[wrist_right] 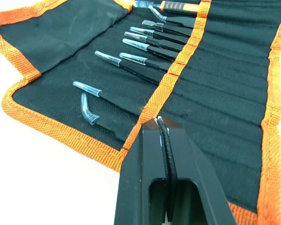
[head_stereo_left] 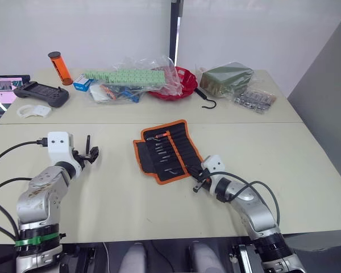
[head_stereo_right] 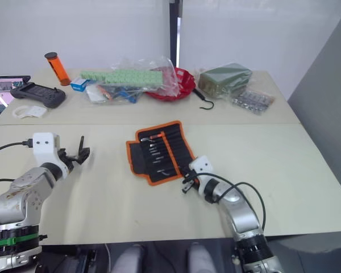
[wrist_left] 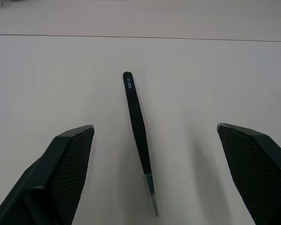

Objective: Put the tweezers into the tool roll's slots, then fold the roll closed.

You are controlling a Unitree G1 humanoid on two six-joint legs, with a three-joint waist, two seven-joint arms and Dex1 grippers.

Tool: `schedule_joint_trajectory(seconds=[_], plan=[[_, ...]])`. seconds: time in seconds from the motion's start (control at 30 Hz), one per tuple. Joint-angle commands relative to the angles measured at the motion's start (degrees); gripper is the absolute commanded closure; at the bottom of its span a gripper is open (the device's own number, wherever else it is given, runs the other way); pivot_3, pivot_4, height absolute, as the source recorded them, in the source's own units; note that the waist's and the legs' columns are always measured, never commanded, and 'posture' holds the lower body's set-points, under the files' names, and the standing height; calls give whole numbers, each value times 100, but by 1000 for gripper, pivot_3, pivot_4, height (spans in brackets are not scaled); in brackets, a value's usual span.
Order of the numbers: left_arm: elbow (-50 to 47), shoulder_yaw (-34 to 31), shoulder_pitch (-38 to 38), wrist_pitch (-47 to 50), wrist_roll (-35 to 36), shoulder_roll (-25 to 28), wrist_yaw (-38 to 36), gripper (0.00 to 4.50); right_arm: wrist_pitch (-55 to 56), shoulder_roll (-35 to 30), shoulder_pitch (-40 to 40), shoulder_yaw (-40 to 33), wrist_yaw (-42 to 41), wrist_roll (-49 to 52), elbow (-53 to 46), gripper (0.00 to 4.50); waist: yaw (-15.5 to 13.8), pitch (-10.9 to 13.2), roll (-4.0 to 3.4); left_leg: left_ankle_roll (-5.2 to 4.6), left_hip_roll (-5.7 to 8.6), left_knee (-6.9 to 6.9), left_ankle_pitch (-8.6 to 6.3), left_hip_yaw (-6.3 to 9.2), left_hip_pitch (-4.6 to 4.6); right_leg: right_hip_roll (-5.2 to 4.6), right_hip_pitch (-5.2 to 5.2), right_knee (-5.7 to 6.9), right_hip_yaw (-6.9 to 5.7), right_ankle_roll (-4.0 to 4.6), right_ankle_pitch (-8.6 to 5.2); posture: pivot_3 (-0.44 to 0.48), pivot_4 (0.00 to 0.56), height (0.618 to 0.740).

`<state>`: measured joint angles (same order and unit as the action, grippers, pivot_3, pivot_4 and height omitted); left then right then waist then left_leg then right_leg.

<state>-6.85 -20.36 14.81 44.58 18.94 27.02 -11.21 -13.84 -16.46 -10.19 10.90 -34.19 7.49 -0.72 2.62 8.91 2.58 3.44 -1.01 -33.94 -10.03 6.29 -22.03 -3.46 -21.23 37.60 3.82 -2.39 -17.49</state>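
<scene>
Our right gripper has its jaws closed on nothing, its tip at the near edge of the tool roll, which lies open and flat mid-tabletop. Several tweezers already sit in the slots along the orange strip. Our left gripper has its jaws spread wide, holding nothing, above a loose tweezer lying on the tabletop, well apart from the roll.
</scene>
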Motion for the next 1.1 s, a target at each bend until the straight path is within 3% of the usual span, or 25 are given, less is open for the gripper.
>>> schedule_joint_trajectory(seconds=[0.03,0.07,0.17,0.3,0.53,0.77,1.03,1.1], plan=[[66,97,153,-78,-129,-138,187,30,-416,-55,237,191,46,-155,138,4500,-12,0,0,0,0,0,0,0,0,0,0,0,0,0,0,0,150,740],[74,124,168,-42,-145,-202,239,30,-438,-63,242,184,55,-150,116,4500,-15,0,0,0,1,-1,0,0,-1,0,0,-1,0,1,0,0,150,740],[-23,165,135,41,-245,-355,474,799,-492,-96,244,161,58,-134,55,4500,-18,0,1,0,1,-2,0,0,-1,-1,0,-1,0,0,0,0,150,740],[-434,239,-228,243,-286,-548,645,2168,-543,-140,199,90,80,-125,45,4500,-15,0,-2,0,2,-1,0,0,-2,-1,0,-1,1,0,0,0,150,740],[246,161,16,-438,-508,-579,711,4479,-566,-208,80,147,31,-165,120,4500,-74,-2,-5,0,5,-7,1,-1,6,-3,8,-2,2,-30,-13,0,150,740],[595,108,216,-842,-545,-586,689,4479,-573,-241,59,148,12,-154,126,4500,-56,-2,-5,0,4,-8,1,-1,4,-2,7,-3,2,-30,-10,0,150,740],[454,128,61,-656,-628,-540,733,4479,-589,-241,36,146,7,-154,145,4500,-47,-2,-5,0,4,-8,1,-1,3,-2,7,-3,3,-29,-10,0,150,740],[419,68,47,-625,-604,-529,747,3766,-604,-210,24,138,17,-135,172,4500,-46,-2,-5,0,4,-8,1,-1,3,-2,7,-3,3,-29,-10,0,150,740]])
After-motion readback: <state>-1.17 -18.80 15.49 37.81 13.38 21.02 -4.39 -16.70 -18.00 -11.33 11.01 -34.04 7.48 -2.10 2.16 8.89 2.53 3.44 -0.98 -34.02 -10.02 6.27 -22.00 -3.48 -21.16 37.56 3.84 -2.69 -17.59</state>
